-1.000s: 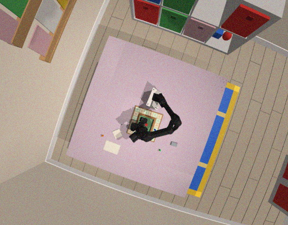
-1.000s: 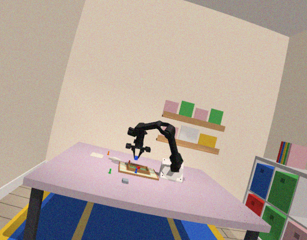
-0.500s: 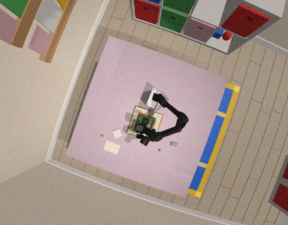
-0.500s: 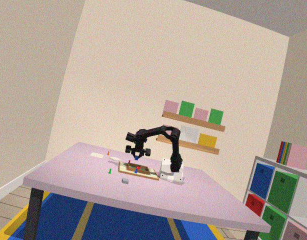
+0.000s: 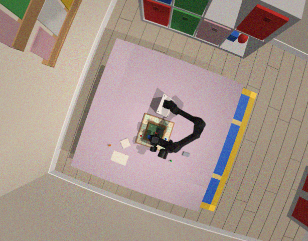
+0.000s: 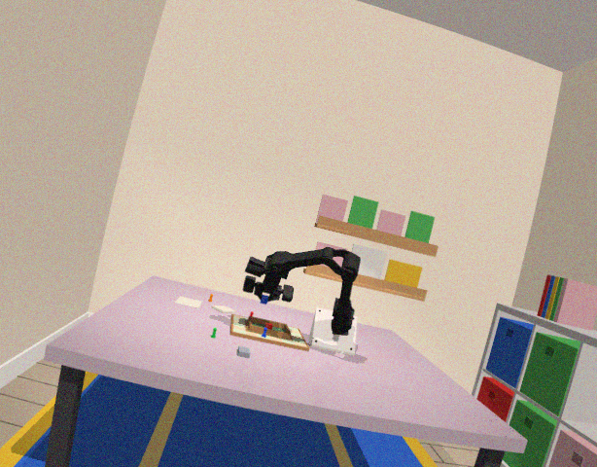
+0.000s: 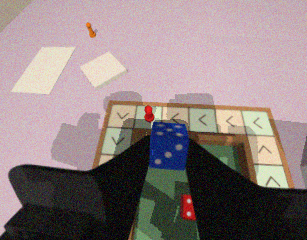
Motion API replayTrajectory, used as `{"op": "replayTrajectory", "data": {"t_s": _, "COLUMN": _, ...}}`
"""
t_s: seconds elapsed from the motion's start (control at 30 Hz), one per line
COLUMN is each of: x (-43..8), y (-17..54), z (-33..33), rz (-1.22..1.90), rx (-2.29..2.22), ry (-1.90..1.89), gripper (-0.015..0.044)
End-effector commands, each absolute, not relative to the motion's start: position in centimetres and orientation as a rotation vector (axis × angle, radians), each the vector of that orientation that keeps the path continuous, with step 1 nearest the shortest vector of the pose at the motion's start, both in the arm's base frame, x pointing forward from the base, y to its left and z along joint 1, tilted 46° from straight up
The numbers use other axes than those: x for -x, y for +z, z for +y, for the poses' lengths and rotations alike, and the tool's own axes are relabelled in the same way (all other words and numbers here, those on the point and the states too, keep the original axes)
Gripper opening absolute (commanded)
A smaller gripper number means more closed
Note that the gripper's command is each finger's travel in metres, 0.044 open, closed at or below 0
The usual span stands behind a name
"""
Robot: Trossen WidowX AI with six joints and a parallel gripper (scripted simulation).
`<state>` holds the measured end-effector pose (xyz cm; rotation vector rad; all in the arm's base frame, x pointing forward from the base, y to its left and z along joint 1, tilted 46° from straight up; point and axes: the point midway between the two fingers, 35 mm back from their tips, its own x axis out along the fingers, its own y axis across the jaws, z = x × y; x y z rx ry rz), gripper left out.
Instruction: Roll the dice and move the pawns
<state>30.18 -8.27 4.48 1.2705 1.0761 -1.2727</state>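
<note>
My gripper is shut on the blue die, above the board and its sunken-looking green tray. The red die lies in the tray; two white pips show in the wrist view, the rest is partly hidden by a finger. The red pawn stands on a light green square beside a corner square. The blue pawn stands on another side of the board and is out of the wrist view.
An orange pawn, a flat cream sheet and a thicker cream pad lie off the board. A green pawn and a grey block are on another side.
</note>
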Motion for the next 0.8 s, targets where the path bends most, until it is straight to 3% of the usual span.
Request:
{"op": "replayTrajectory", "data": {"t_s": 0.0, "x": -29.9, "y": 4.6, "z": -8.2, "rz": 1.079, "rx": -1.266, "ry": -1.287, "gripper": 0.0000}}
{"op": "replayTrajectory", "data": {"t_s": 0.43, "x": -30.0, "y": 4.7, "z": -8.2, "rz": 1.077, "rx": -1.270, "ry": -1.275, "gripper": 0.0000}}
{"op": "replayTrajectory", "data": {"t_s": 0.77, "x": -29.9, "y": 5.6, "z": -9.1, "rz": 1.078, "rx": -1.268, "ry": -1.279, "gripper": 0.0262}}
